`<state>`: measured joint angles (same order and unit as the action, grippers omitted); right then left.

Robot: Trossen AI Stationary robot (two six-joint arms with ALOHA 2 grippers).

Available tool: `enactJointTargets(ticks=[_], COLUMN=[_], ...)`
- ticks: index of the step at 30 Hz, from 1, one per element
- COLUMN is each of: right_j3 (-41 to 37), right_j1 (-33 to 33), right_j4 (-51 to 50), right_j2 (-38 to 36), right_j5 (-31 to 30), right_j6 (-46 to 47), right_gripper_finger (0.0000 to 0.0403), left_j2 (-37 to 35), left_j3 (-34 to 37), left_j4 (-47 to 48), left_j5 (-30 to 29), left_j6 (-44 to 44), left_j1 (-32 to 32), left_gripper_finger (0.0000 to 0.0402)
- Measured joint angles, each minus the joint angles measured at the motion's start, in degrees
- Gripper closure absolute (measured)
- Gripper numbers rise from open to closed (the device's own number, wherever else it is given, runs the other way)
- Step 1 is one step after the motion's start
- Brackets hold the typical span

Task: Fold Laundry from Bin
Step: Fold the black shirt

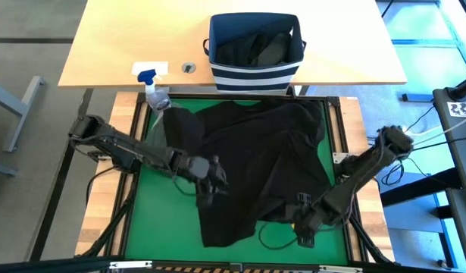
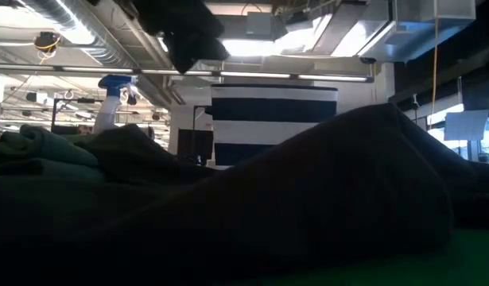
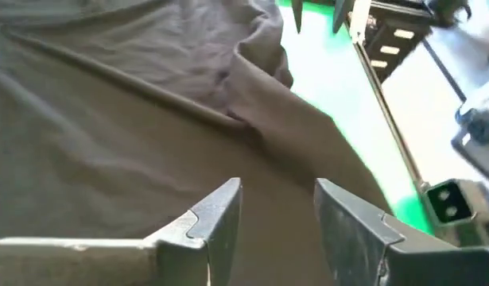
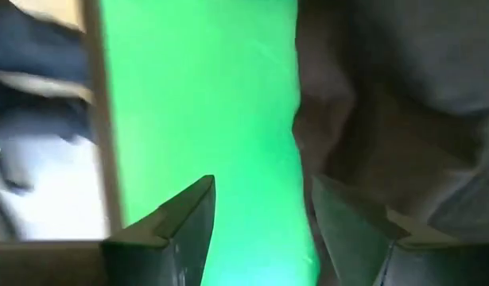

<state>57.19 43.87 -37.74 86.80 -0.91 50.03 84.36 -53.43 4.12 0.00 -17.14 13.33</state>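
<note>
A black garment (image 1: 263,163) lies spread and wrinkled on the green mat (image 1: 153,205); it fills the foreground of the low view (image 2: 324,191). My left gripper (image 1: 211,180) is open over the garment's left part, with the cloth under its fingers in the left wrist view (image 3: 276,199). My right gripper (image 1: 304,221) is open at the garment's near right edge. In the right wrist view (image 4: 261,206) one finger stands over bare mat and the other at the cloth's edge (image 4: 308,135). The striped navy bin (image 1: 255,45) stands on the far table with dark cloth inside.
A clear spray bottle with a blue nozzle (image 1: 153,87) stands at the mat's far left corner, next to a greenish cloth (image 2: 37,151). The wooden table (image 1: 126,45) bears the bin. Bare mat shows at the near left and near right (image 1: 331,239).
</note>
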Motion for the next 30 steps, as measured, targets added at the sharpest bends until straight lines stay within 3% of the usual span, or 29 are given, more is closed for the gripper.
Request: enactJointTargets(ticks=[5, 12, 22, 30], right_j3=[0.0, 0.3, 0.3, 0.2], right_j1=[2.7, 1.3, 0.4, 0.4], right_j4=[-0.9, -1.1, 0.9, 0.6], right_j2=[7.2, 14.7, 16.6, 16.7], right_j5=[-3.2, -6.8, -4.5, -4.6], right_j6=[-4.3, -7.3, -8.3, -8.3], right_gripper_finger=[0.0189, 0.0193, 0.0302, 0.0348], left_j2=[3.4, 14.9, 30.5, 35.2], left_j3=[-1.3, -10.6, -18.7, -18.9], left_j4=[-3.5, -2.1, -0.9, -0.3], left_j5=[-7.0, -9.8, -9.7, -9.9], left_j6=[-11.2, -17.2, -18.4, -17.4], left_j1=[8.6, 17.9, 22.4, 22.0], left_gripper_finger=[0.0256, 0.0266, 0.0266, 0.0267])
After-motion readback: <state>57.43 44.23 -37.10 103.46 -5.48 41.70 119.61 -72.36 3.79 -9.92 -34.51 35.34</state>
